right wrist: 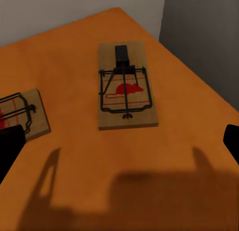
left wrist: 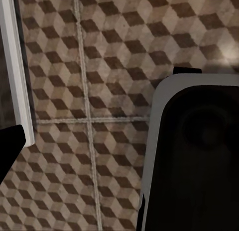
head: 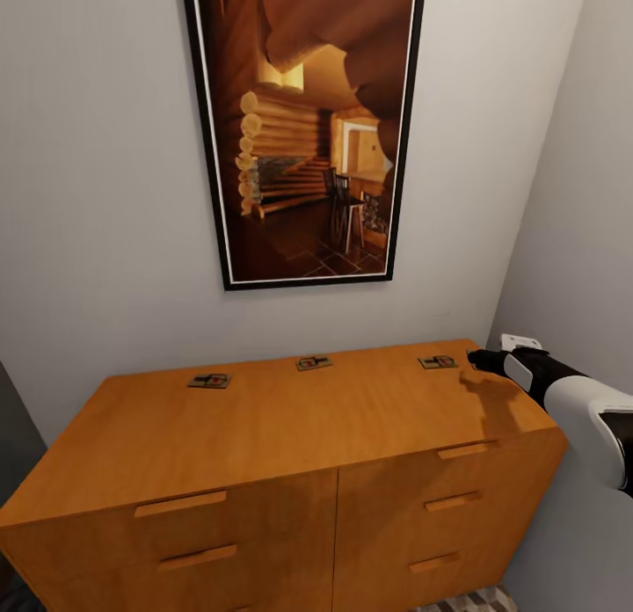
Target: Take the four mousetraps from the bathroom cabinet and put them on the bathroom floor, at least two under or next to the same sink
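Three mousetraps lie in a row along the back of the cabinet [head: 264, 436] top: one at the left [head: 209, 381], one in the middle [head: 313, 362], one at the right [head: 437, 361]. My right gripper [head: 482, 359] hovers just right of the right mousetrap, above the cabinet's back right corner. In the right wrist view a fourth mousetrap [right wrist: 124, 89] lies ahead of the open right gripper [right wrist: 119, 149], whose fingers stand wide apart with nothing between them, and the neighbouring mousetrap [right wrist: 22, 114] shows partly. The left gripper [left wrist: 119, 146] hangs over the bathroom floor [left wrist: 99, 91], one dark finger [left wrist: 10, 146] at the frame's edge.
A large framed picture [head: 303, 128] hangs on the wall above the cabinet. A grey side wall [head: 580, 243] closes in right beside the cabinet's right end. In the left wrist view, my dark base [left wrist: 199, 156] and a white strip [left wrist: 15, 66] border the patterned tiles.
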Tool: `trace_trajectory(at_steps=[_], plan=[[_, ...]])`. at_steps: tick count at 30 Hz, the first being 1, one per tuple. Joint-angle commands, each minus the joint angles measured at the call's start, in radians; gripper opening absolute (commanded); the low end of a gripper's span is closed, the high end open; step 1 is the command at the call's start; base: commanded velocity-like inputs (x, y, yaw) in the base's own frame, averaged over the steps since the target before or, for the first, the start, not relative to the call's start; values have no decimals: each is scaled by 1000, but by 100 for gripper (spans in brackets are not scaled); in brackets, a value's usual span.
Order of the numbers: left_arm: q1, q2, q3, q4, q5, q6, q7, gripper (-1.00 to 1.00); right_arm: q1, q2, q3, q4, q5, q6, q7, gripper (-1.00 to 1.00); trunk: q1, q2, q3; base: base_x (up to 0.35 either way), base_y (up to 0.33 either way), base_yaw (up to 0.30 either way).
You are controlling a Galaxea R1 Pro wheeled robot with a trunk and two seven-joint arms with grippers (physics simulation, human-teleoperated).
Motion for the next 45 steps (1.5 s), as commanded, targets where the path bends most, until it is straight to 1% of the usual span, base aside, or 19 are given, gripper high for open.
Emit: trace_trajectory(at_steps=[1, 14, 25, 45], plan=[[-2, 0, 2, 4, 1, -8, 0, 100, 0, -1, 8, -2, -9, 6, -1, 100, 0, -1, -2, 0, 0, 0], [-2, 0, 2, 4, 0, -8, 0, 100, 0, -1, 8, -2, -9, 6, -2, 100, 0, -1, -15, 32, 0, 0], [-2, 0, 2, 4, 0, -8, -1, 100, 0, -1, 8, -1, -9, 6, -2, 100, 0, -1, -17, 113, 0, 0], [-2, 0, 2, 4, 0, -8, -1, 100, 2, -4, 8, -1, -9, -1, 11, 100, 0, -1, -17, 6, 0, 0]])
